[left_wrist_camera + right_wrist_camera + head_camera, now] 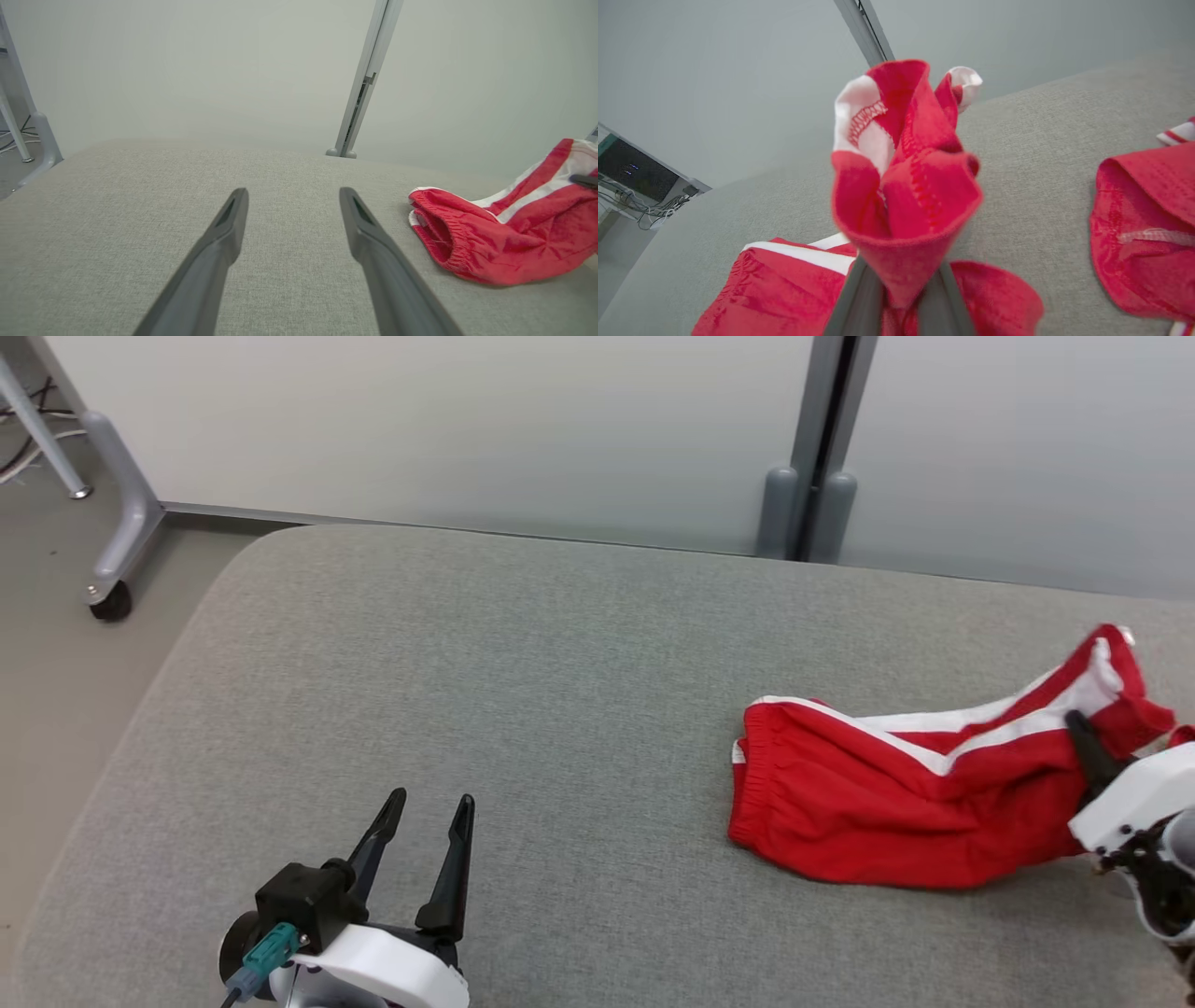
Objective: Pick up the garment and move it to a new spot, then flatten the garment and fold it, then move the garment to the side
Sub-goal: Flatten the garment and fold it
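The garment [896, 793] is a pair of red shorts with white side stripes, lying crumpled at the right of the grey padded table [560, 709]. One end of it is lifted off the surface. My right gripper [1083, 733] is shut on that raised end, and a bunch of red and white fabric [906, 186] stands up between its fingers [859, 298]. At the lower left my left gripper [431, 807] hovers open over bare table, well clear of the garment [504, 224]. Nothing sits between its fingers [224, 233].
A pale wall with a grey vertical post [822, 448] runs behind the table. A wheeled grey stand leg [117, 541] and cables sit on the floor at the far left. The table's left half and middle are bare fabric.
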